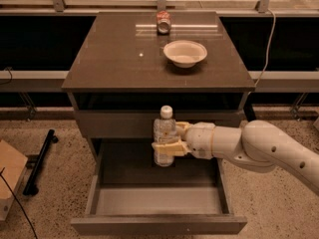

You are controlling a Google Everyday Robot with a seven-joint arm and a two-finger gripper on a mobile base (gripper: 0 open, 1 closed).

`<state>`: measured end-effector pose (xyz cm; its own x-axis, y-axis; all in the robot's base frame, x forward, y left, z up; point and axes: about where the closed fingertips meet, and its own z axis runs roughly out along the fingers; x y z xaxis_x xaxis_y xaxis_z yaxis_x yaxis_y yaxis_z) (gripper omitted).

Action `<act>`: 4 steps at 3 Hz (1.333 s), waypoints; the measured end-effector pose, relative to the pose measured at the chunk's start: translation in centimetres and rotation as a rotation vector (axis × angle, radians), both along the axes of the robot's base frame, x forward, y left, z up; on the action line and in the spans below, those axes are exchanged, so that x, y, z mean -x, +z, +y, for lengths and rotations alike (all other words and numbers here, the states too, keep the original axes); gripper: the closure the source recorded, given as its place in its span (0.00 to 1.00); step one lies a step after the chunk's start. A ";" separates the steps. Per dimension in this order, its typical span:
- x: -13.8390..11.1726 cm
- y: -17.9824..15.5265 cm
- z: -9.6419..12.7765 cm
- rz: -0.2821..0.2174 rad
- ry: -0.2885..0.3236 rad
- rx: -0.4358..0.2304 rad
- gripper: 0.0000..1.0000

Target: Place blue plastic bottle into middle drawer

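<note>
The blue plastic bottle (165, 135) is clear with a white cap and a pale label. It stands upright in the air over the back of the open middle drawer (158, 201), in front of the cabinet's upper drawer front. My gripper (168, 139) reaches in from the right on a white arm and is shut on the bottle's lower body. The drawer is pulled out, with a plain grey floor that shows nothing inside.
A white bowl (185, 53) and a small red-and-silver can (163, 22) sit on the brown tabletop (114, 59). A black bar (40, 161) and a cardboard box (9, 176) lie on the floor at the left. A cable (269, 34) hangs at the right.
</note>
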<state>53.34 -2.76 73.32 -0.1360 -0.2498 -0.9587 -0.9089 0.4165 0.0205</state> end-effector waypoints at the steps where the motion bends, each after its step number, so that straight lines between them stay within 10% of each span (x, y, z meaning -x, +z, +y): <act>1: -0.5 -3.6 -1.3 -0.008 0.009 0.007 1.00; 4: -1.1 -7.3 -0.5 -0.052 -0.002 0.000 1.00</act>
